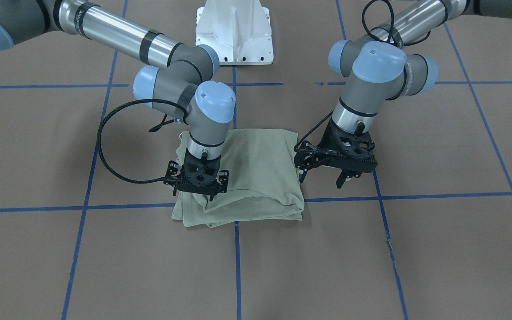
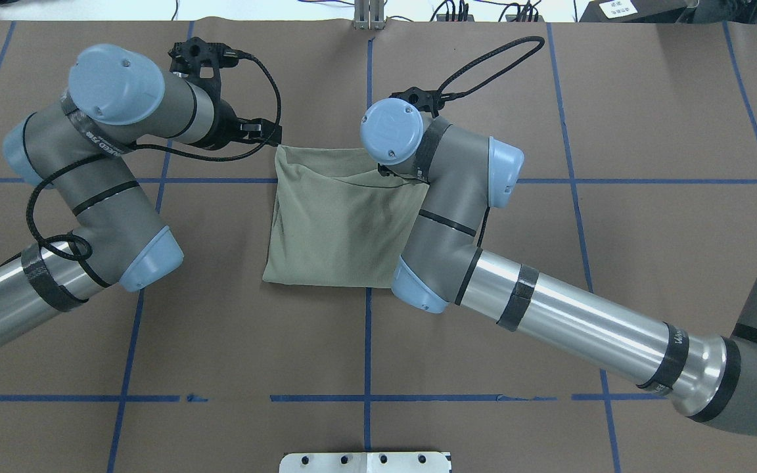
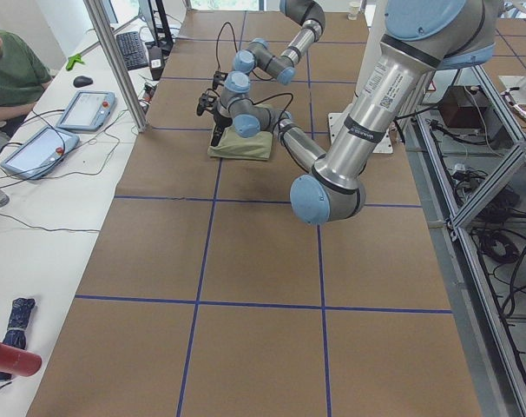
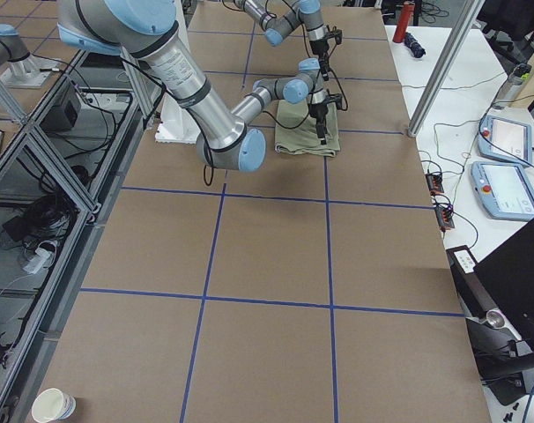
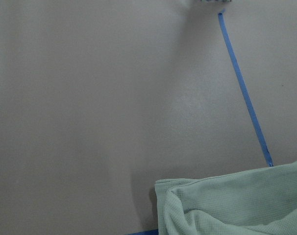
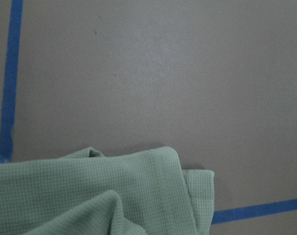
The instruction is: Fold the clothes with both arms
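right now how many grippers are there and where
2. The right gripper is low over one far corner of the shirt; the left gripper hangs just beside the other far corner, off the cloth, jaws open.

My work surface was a brown table (image 2: 648, 98) gridded with blue tape (image 2: 367, 341). On the white side bench (image 3: 37, 226) lay two tablets (image 3: 87, 110) near a seated person (image 3: 11, 74); a paper cup (image 4: 54, 405) stood by one table corner.

Right arm tube (image 1: 114, 33) lettering blurred; nothing readable.
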Controlling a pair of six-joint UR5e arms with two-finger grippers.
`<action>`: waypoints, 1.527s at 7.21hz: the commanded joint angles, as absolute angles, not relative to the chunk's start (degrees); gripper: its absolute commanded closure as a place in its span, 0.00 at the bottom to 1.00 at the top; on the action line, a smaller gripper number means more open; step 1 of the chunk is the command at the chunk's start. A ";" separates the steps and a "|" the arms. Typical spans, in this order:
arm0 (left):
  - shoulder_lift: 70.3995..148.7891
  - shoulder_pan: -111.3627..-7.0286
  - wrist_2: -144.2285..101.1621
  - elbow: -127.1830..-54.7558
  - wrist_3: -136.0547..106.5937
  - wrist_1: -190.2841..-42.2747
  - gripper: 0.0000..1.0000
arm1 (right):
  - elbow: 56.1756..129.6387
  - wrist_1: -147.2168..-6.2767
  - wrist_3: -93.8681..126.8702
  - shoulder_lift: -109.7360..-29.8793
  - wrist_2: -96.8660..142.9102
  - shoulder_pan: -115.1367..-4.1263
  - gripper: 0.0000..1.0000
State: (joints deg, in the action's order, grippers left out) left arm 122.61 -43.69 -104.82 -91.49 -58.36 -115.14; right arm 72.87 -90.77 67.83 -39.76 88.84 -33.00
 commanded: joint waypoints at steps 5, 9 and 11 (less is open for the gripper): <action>122.61 -43.33 -104.85 -92.46 -59.24 -115.05 0.00 | 72.95 -91.14 45.47 -43.95 92.59 -42.07 0.00; 115.87 -44.20 -108.10 -102.96 -53.05 -109.55 0.00 | 87.83 -91.32 41.07 -51.98 115.28 -53.50 0.00; 112.88 -49.37 -108.19 -111.14 -39.52 -96.82 0.00 | 93.58 -93.76 24.34 -60.08 118.81 -60.78 0.00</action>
